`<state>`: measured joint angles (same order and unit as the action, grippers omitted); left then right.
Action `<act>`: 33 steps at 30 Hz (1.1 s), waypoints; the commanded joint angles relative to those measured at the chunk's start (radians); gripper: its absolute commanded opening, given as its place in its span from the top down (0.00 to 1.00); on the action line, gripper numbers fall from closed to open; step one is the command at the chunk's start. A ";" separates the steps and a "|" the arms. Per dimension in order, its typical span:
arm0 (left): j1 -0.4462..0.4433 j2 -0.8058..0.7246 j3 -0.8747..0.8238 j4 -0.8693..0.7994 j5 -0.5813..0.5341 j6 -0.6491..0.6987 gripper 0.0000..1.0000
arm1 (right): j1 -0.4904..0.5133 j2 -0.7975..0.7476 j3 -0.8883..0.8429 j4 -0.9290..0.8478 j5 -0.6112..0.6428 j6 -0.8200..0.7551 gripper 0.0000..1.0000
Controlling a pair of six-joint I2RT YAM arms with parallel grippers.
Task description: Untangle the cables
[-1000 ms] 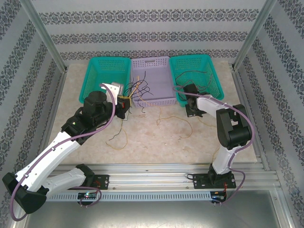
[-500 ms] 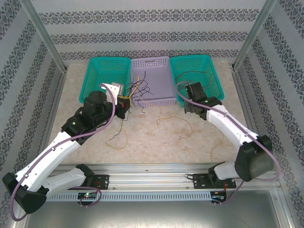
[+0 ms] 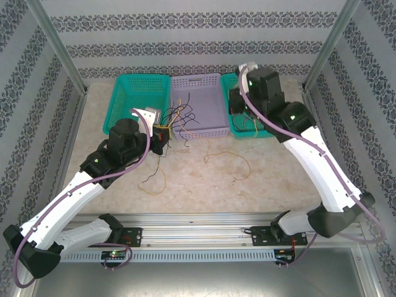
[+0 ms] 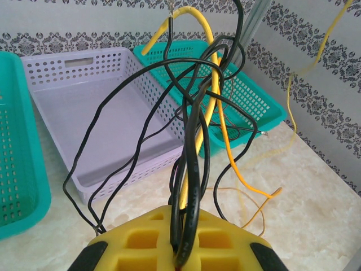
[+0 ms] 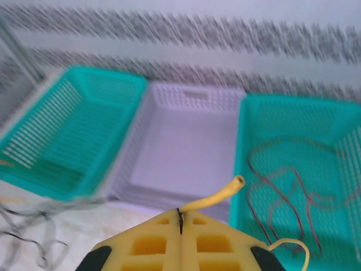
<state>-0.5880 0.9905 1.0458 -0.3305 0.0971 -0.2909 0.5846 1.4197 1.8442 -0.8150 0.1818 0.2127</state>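
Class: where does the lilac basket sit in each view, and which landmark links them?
Top external: lilac basket upper middle.
Left wrist: lilac basket upper left, behind the cables.
Right wrist: lilac basket centre, blurred.
Shared landmark: right teal basket, along its right side.
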 commanded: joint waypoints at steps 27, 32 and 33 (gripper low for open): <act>-0.016 0.008 0.019 0.004 0.004 0.041 1.00 | -0.193 0.973 0.946 -0.054 -0.556 0.080 1.00; -0.016 0.010 0.020 0.004 0.006 0.043 1.00 | -0.186 1.019 0.856 -0.038 -0.563 0.081 1.00; -0.016 0.012 0.019 0.005 0.008 0.042 1.00 | -0.183 1.024 0.838 -0.032 -0.558 0.079 1.00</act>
<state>-0.5957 1.0035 1.0458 -0.3305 0.1013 -0.2676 0.3828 2.4374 2.7098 -0.8959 -0.3309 0.2680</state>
